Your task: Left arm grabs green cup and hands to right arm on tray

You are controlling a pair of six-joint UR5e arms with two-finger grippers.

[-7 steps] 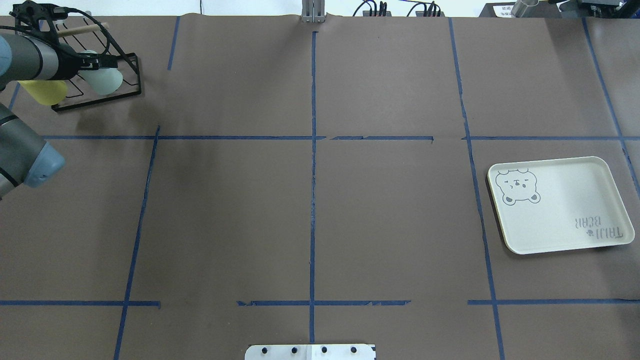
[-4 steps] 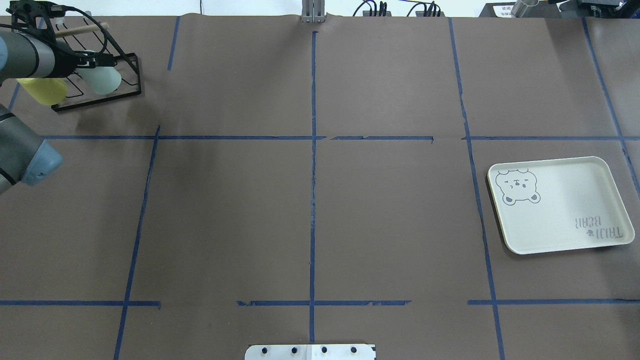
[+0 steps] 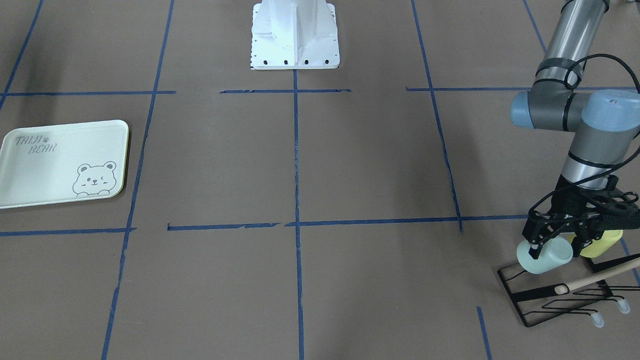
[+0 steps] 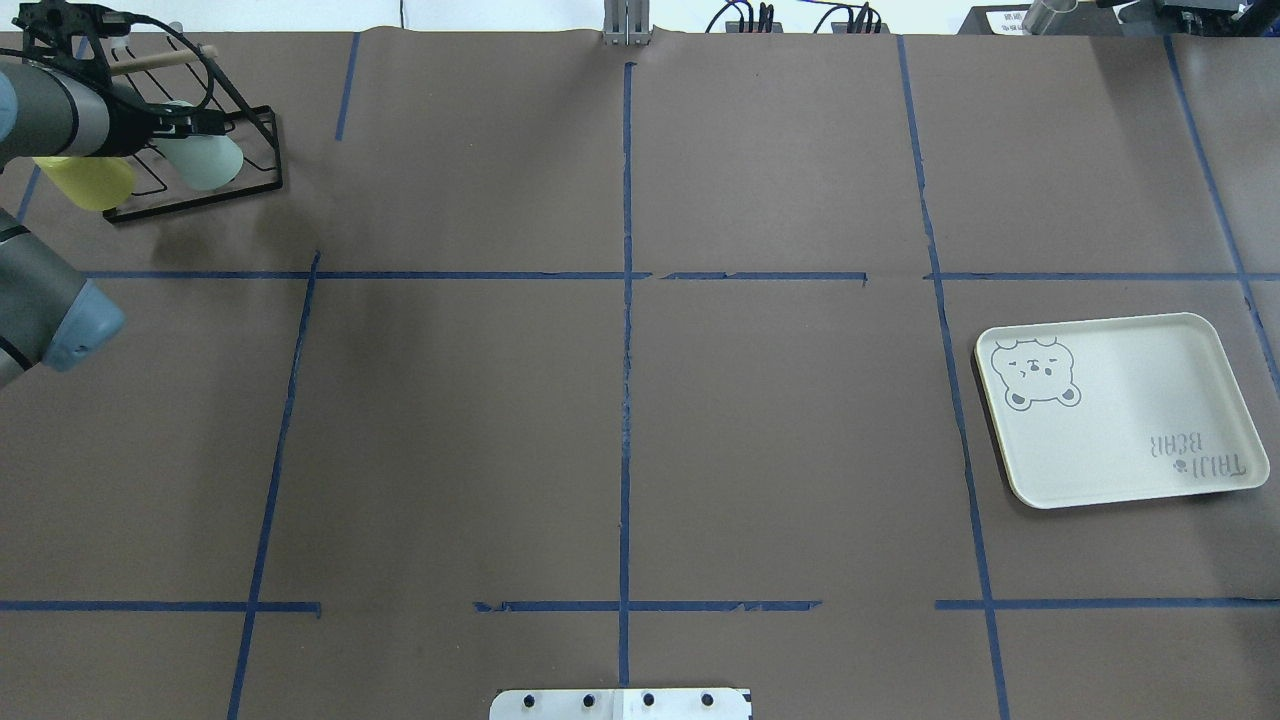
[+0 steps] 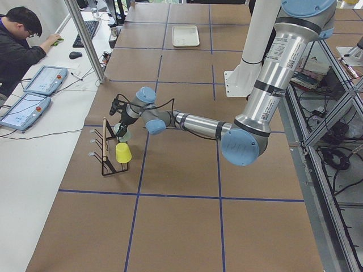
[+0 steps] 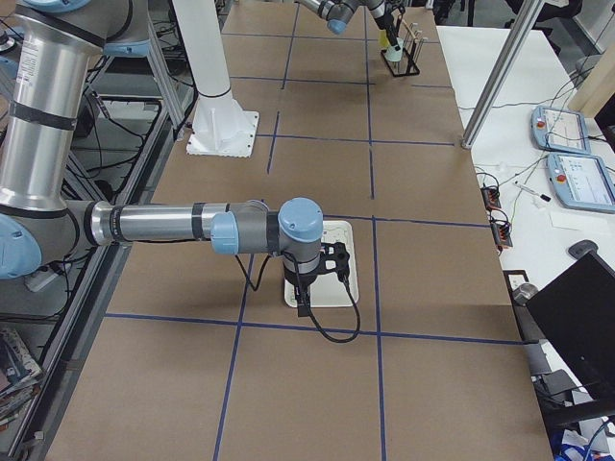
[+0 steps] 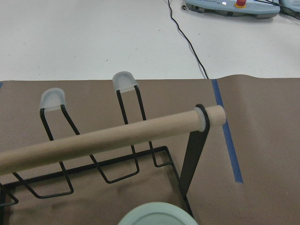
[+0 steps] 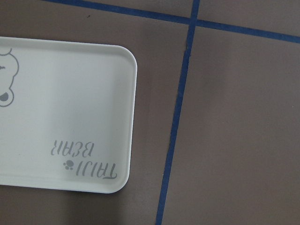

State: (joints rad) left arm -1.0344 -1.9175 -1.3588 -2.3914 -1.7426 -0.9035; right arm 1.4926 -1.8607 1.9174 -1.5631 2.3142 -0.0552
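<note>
**At the rack: cup bracketed, lift not yet made**

Across the table, in the front-facing view, the left gripper [image 3: 555,242] is seen at four o'clock. Its fingers [image 3: 535,247] are set on either side of the green cup [image 3: 547,260], which lies tilted on the wire rack [image 3: 537,293]. Whether the cup is pinched cannot be told. A yellow cup [image 3: 602,244] is lodged just beside it. The tray [image 3: 45,175] is found well apart at nine o'clock.

From overhead, the cup is placed at ten o'clock and the tray at three o'clock.

In the right side view, the right gripper [image 6: 322,269] is held over the tray; its spread cannot be judged.

From the left wrist, only the cup's round end is shown, below the wooden rod [image 7: 108,138].

A snag is to be feared. If the cup were pulled off at an angle, the rack could be dragged or the yellow cup knocked. With a shallow hold, the cup could be dropped on the long carry.
</note>
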